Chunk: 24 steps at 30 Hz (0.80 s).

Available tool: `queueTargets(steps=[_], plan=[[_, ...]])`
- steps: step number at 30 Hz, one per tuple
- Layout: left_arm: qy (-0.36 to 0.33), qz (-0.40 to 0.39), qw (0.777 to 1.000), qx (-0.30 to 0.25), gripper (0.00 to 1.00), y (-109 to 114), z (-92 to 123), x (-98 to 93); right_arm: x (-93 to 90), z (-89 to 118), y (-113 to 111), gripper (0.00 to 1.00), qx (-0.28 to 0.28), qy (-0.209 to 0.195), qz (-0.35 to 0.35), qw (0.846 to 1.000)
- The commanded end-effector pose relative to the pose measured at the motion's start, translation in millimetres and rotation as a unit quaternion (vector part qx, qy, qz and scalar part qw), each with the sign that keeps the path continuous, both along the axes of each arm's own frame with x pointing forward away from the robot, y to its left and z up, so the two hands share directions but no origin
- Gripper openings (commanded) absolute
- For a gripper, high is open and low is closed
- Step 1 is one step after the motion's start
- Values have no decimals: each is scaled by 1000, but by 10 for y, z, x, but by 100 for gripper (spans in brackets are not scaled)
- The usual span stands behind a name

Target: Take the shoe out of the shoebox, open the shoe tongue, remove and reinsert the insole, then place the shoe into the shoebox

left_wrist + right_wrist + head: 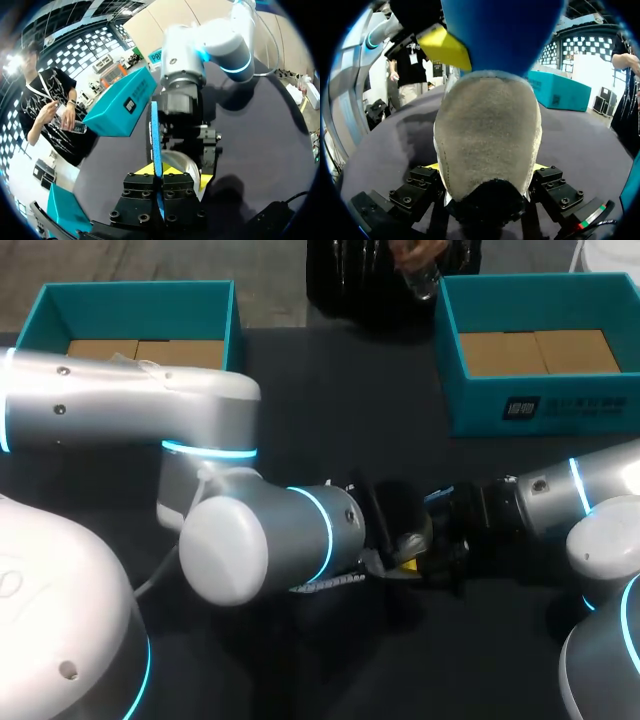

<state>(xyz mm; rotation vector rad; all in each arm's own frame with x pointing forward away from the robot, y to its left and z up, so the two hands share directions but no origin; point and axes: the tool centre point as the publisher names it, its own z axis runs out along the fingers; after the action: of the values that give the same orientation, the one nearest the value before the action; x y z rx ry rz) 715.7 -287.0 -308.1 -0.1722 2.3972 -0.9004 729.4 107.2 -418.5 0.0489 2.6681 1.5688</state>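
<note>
My right gripper [487,167] is shut on the shoe [487,130], its fingers pressed against both sides near the dark heel, and the shoe's pale grey inner bed faces the camera. Just past the shoe's toe end hangs the blue insole [502,35]. My left gripper [161,171] is shut on that insole [155,135], a thin blue strip seen edge-on, standing up between its yellow tips. In the head view the two grippers meet at mid-table, left gripper [385,565] against right gripper [445,550], with the dark shoe [410,528] between them.
Two teal shoeboxes stand open at the back of the dark table, one at the left [140,290] and one at the right [540,405]. My left arm [250,540] lies across the table's left side to its middle.
</note>
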Motion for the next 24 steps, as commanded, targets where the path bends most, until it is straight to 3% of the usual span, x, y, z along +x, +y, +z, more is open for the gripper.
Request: queueTargets(steps=[1,17,24], plan=[[0,-2,1000,2,0,-29,149,-11,-12,14,5,0,-1,0,-1,1000],[-26,-30,999,-26,0,-362,811,-47,-12,14,5,0,-1,0,-1,1000],[0,-62,997,-42,0,-455,1054,-70,-12,14,5,0,-1,0,-1,1000]])
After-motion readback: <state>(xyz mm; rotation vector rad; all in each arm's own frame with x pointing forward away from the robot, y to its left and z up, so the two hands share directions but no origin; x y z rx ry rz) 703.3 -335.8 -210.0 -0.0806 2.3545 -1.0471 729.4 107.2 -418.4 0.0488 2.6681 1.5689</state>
